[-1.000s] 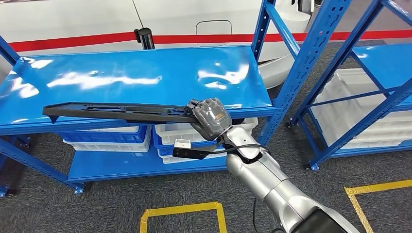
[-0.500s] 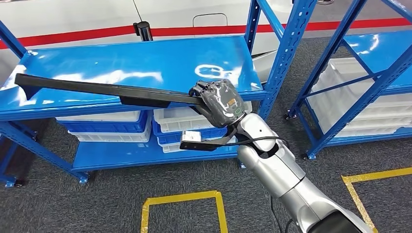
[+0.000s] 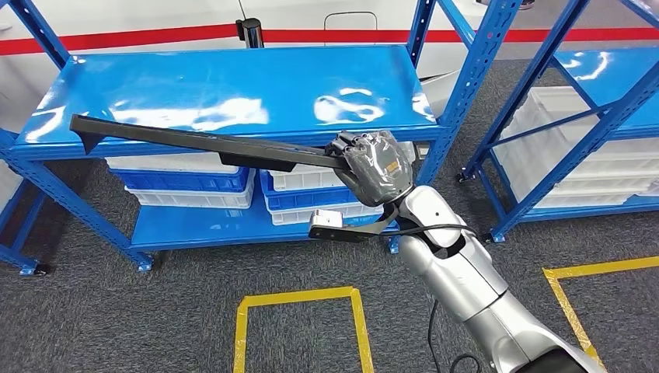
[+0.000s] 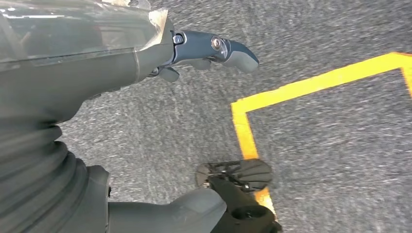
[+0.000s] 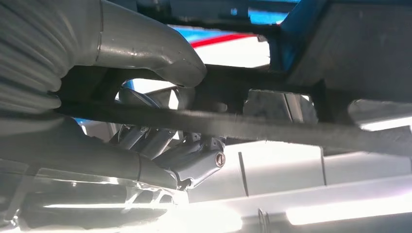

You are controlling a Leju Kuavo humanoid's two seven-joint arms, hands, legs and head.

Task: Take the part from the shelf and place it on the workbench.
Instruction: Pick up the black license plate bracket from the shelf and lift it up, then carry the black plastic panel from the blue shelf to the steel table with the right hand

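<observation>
Since half a second ago the whole head view has slid, so that's the camera moving; the shelf now sits a bit further right and higher in frame, and the right hand (image 3: 373,165) keeps its clench on the part while its far tip has dropped from up by the shelf's back-left corner to lower across the shelf front.

So the right hand is wrapped around one end of the long black plastic part (image 3: 194,141), which sticks out toward 9 o'clock from the hand, slightly tilted with the far end higher. It's off the shelf, hanging in the air in front of the front edge of the blue top shelf board (image 3: 233,85). In the right wrist view you can see the thick grey thumb (image 5: 160,53) over the black part (image 5: 272,126) and the darker fingers (image 5: 194,160) curled under it, so it's a proper grip.

Under the top board, white and blue bins (image 3: 186,183) are stacked on the lower shelf. A second blue rack (image 3: 591,116) with white bins stands at 3 o'clock. Yellow tape (image 3: 299,299) marks a box on the grey carpet at 6 o'clock.

The left hand (image 4: 209,48) hangs over the carpet near a yellow tape corner (image 4: 243,126), fingers apart and holding nothing.
</observation>
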